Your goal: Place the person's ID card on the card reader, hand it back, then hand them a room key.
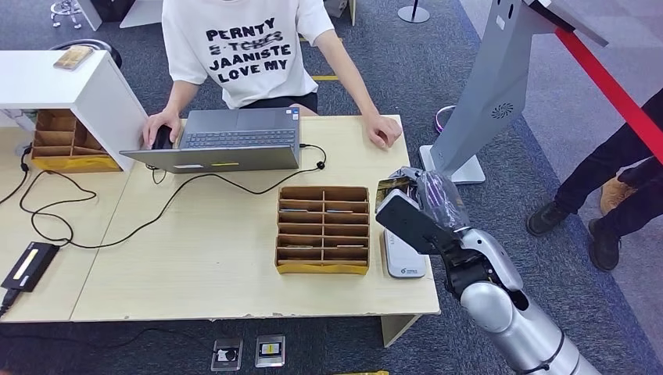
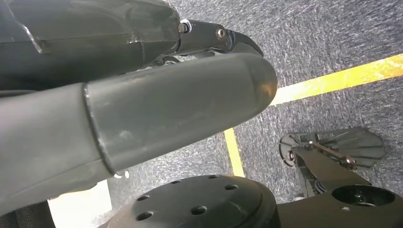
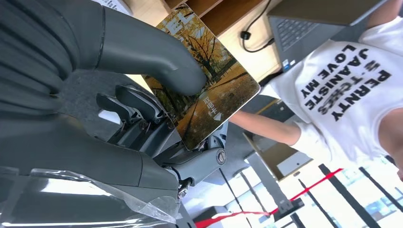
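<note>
My right hand (image 1: 432, 205) is raised over the table's right edge, above the white card reader (image 1: 404, 258). It pinches a card printed with autumn trees (image 1: 390, 187) between thumb and fingers. The right wrist view shows that card (image 3: 209, 90) close up under the thumb (image 3: 152, 57) of my right hand (image 3: 119, 118). A person in a white printed t-shirt (image 1: 246, 47) sits across the table, one hand (image 1: 383, 130) resting near the far right corner. My left hand (image 2: 166, 109) hangs over the carpet, holding nothing.
A cardboard slot box (image 1: 322, 230) holding cards stands just left of the reader. An open laptop (image 1: 234, 139) with a trailing cable sits before the person. A second cardboard box (image 1: 66, 142) and a black device (image 1: 30, 266) lie at left. A grey kiosk (image 1: 500, 86) and another person's legs (image 1: 602, 187) stand at right.
</note>
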`<state>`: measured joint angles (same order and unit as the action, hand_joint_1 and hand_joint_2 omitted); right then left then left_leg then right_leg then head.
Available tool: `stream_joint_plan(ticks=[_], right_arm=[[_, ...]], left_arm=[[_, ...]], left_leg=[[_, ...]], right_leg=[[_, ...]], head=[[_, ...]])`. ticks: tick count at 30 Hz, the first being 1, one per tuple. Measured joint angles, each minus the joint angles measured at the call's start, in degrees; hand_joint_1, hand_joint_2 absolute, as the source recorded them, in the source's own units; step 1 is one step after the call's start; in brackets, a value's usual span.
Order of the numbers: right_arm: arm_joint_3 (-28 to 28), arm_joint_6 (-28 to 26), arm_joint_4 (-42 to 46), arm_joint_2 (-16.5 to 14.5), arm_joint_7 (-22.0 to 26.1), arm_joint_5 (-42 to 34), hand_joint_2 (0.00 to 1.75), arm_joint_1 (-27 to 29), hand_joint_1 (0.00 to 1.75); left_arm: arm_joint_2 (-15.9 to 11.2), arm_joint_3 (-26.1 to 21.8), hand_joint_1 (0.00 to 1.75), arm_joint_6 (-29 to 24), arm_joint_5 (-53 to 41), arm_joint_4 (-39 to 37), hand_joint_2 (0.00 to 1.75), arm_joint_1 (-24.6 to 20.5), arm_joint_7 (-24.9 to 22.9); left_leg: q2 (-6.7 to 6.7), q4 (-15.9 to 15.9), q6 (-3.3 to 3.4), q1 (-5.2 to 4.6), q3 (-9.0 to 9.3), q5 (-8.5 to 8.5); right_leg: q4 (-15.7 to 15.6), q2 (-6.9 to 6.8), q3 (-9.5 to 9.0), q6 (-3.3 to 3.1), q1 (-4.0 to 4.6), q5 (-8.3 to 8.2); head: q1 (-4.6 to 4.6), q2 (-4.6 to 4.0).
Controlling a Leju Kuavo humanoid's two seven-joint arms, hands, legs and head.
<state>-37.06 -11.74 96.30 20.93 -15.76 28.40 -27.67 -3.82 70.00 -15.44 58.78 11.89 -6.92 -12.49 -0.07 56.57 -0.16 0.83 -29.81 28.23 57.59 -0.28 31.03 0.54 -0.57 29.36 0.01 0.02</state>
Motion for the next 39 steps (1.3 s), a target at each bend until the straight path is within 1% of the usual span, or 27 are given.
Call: stream_joint_plan(ticks=[7, 11, 15, 20, 26, 34, 39], right_arm=[[-0.97, 2.88, 1.73, -1.68, 1.14, 0.88, 1.75, -2.42, 1.75], [-2.32, 4.75, 1.15, -4.37, 2.70, 0.79, 1.75, -6.41, 1.75], [-3.47, 5.67, -0.16, -6.62, 3.21, 0.63, 1.75, -9.43, 1.75], [-5.08, 6.30, -3.41, -8.76, 3.28, 0.52, 1.75, -13.52, 1.75], [-7.21, 6.56, -8.23, -10.78, 3.39, 0.45, 1.75, -17.00, 1.75], [-8.75, 6.33, -13.52, -12.91, 4.39, -0.34, 1.75, -20.45, 1.75], [-9.30, 5.74, -17.46, -13.64, 4.31, -0.30, 1.75, -22.21, 1.75]], left_arm=[[0.03, 0.00, 0.00, 0.11, -0.79, 0.00, 0.00, -0.05, 0.05], [0.11, 0.01, 0.00, 0.14, -1.21, 0.00, 0.00, -0.19, 0.05], [0.15, 0.05, 0.00, 0.30, -1.56, 0.00, 0.00, -0.24, 0.05], [0.14, 0.14, 0.00, 0.45, -2.27, 0.00, 0.00, -0.36, 0.05], [0.15, 0.22, 0.00, 0.49, -2.42, 0.01, 0.00, -0.39, 0.05], [0.15, 0.23, 0.00, 0.51, -2.38, 0.00, 0.00, -0.40, 0.02], [0.14, 0.23, 0.00, 0.59, -2.62, 0.00, 0.00, -0.39, 0.01]], left_leg=[[0.00, 0.00, 0.00, 0.00, -0.04, 0.00], [0.00, 0.00, 0.00, 0.01, -0.04, -0.01], [-0.08, 0.00, 0.00, 0.02, -0.10, -0.02], [-0.07, 0.00, 0.00, 0.01, -0.10, -0.02], [-0.07, 0.00, 0.00, 0.01, -0.12, -0.02], [-0.08, 0.00, 0.00, 0.02, -0.14, -0.02], [-0.08, 0.00, 0.00, 0.01, -0.14, -0.02]], right_leg=[[0.01, -0.01, 0.00, 0.00, 0.00, 0.00], [0.02, -0.02, 0.02, 0.00, 0.01, 0.00], [0.02, -0.08, 0.03, 0.00, 0.02, 0.00], [0.02, -0.05, 0.04, 0.00, 0.01, 0.00], [0.02, -0.05, 0.08, 0.00, 0.01, 0.00], [0.03, -0.05, 0.09, 0.00, 0.02, 0.00], [0.02, -0.05, 0.08, 0.00, 0.01, 0.00]], head=[[0.01, 0.00], [0.01, 0.00], [0.01, 0.00], [0.02, 0.00], [0.01, 0.00], [0.01, 0.00], [0.01, 0.00]])
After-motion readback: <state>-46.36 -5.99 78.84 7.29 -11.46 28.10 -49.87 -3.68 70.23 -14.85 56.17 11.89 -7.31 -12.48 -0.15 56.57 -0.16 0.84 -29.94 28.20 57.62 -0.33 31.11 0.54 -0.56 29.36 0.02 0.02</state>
